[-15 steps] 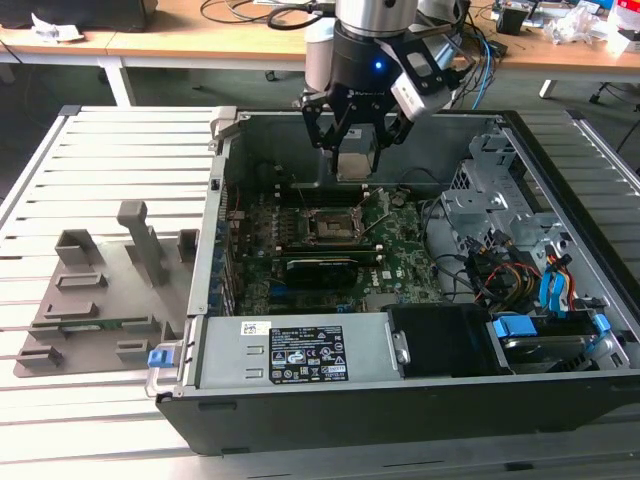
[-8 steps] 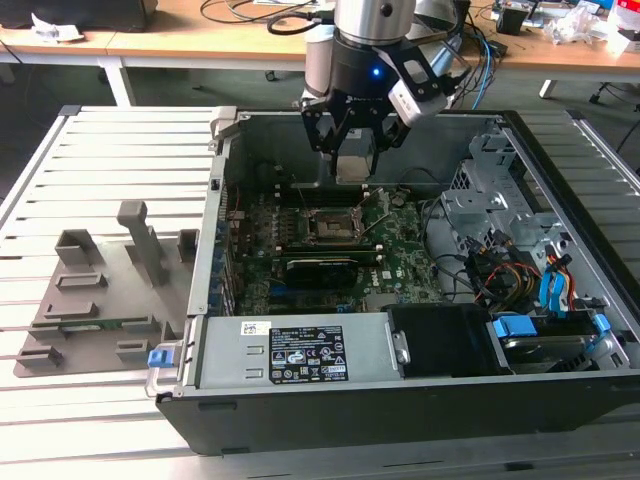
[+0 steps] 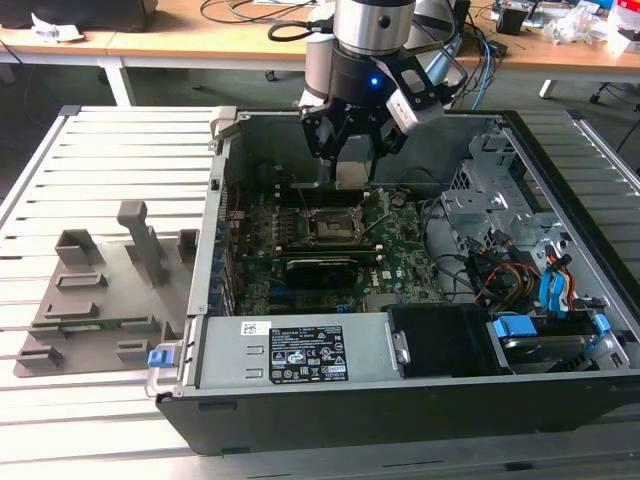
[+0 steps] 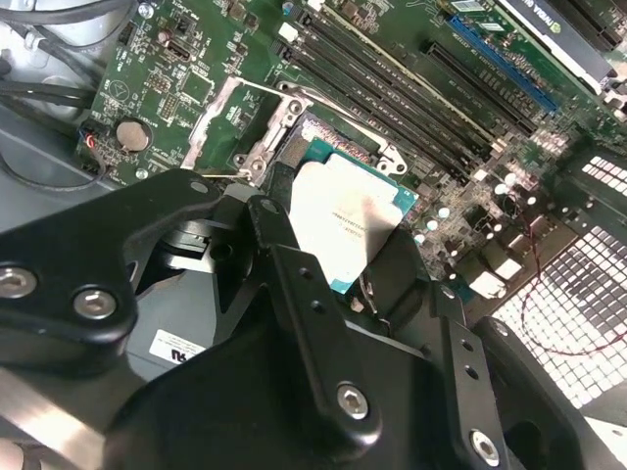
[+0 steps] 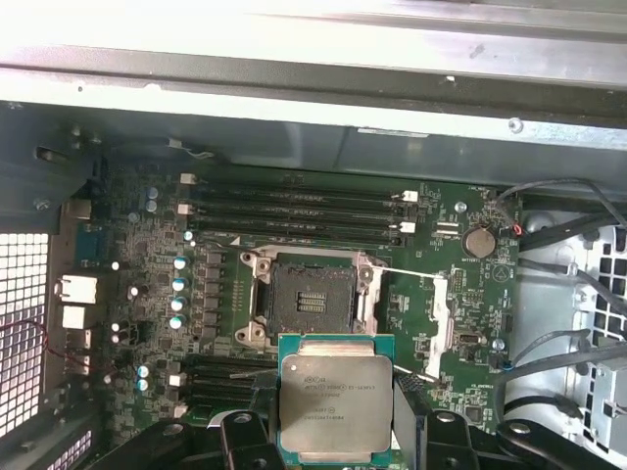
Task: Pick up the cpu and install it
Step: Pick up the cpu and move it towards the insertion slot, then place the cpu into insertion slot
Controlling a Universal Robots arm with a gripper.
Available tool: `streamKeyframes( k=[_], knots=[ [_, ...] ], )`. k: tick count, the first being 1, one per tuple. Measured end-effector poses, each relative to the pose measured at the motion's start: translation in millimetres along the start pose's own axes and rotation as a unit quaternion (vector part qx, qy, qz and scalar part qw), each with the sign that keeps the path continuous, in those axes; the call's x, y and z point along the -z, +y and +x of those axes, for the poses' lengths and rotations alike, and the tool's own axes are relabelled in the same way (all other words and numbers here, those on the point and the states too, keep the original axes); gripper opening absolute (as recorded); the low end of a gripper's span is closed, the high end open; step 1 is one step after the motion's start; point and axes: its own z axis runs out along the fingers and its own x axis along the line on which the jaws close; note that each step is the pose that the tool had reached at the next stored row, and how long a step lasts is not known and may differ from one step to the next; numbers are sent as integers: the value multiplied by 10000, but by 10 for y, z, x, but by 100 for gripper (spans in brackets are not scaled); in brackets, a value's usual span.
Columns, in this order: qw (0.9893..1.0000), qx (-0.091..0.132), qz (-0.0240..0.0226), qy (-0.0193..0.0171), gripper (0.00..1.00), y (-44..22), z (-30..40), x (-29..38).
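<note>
Hanging pinched between the jaws — the cpu [image 5: 335, 406], over the motherboard [image 5: 480, 304].

Silver-grey cpu [image 5: 328, 401], green motherboard [image 5: 485, 313]

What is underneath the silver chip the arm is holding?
The cpu hangs over the green motherboard, near the empty socket. The board directly beneath is hidden by the chip itself.

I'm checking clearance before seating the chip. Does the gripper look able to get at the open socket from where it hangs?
Probably yes. The gripper holds the chip above the board, the socket lies open with its metal frame swung aside, and nothing stands over it.
</note>
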Motion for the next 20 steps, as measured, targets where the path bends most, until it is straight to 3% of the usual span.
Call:
streamKeyframes(
  k=[14,17,20],
  knots=[
    [10000,-11,-1,-1,55,0,0,-9],
    [10000,-77,0,0,55,0,0,-9],
    [9995,-315,8,3,55,0,0,-10]
  ],
)
